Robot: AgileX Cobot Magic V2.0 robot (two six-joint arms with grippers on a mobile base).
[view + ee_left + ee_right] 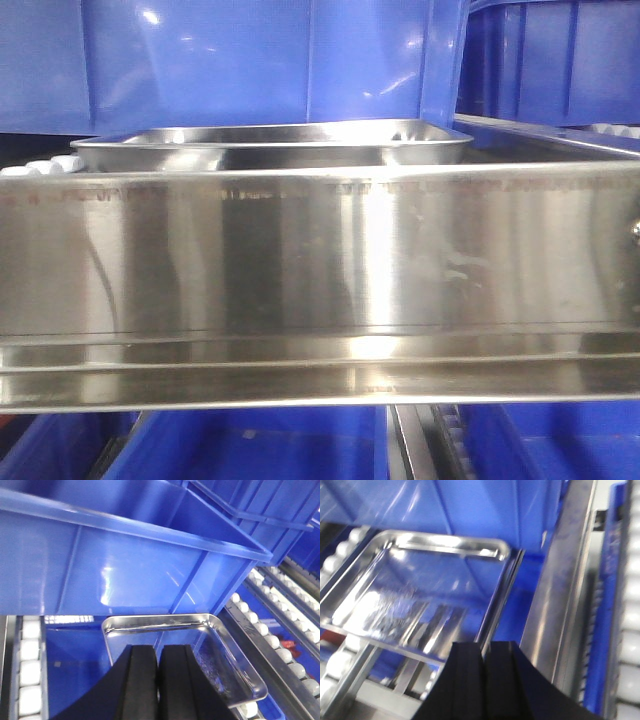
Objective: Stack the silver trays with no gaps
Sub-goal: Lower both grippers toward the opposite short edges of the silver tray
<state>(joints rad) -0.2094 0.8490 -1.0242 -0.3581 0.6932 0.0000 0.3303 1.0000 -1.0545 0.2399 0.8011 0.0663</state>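
- Left gripper [157, 650], two black padded fingers: the pads are drawn together with only a thin slit between them, and we see nothing in it.
- To its left runs a lane of white plastic rollers [30, 680]. We judge there is open room on that side for sliding.
- Just ahead of it and a little to its right lies the shallow, rectangular, mirror-bright silver tray [227, 672], flat and open side up. The fingers hide its near rim.
- We see one tray for certain. In the right wrist view a doubled line along its edge might be a second tray nested beneath; we cannot tell.
- Handling, our judgement: thin sheet steel, so light and stiff. It is polished and therefore slippery, and more likely to skate and clatter than to break.
- The flat out-turned rim is the place to pinch, mid-side, and the fingers must part first.
- Above and beyond the left gripper a deep blue plastic bin [125, 560] overhangs the tray's far wall. Headroom is scant, so we would lift low and draw back toward the wrist.
- Right gripper [485, 647], black fingers likewise pressed together and holding nothing we can see. The tray lies ahead of it and to its left.
- Right of that gripper a broad brushed-steel rail [560, 590] runs alongside, near the tray's right rim. Clearance is narrow there, and we judge the rim could catch.
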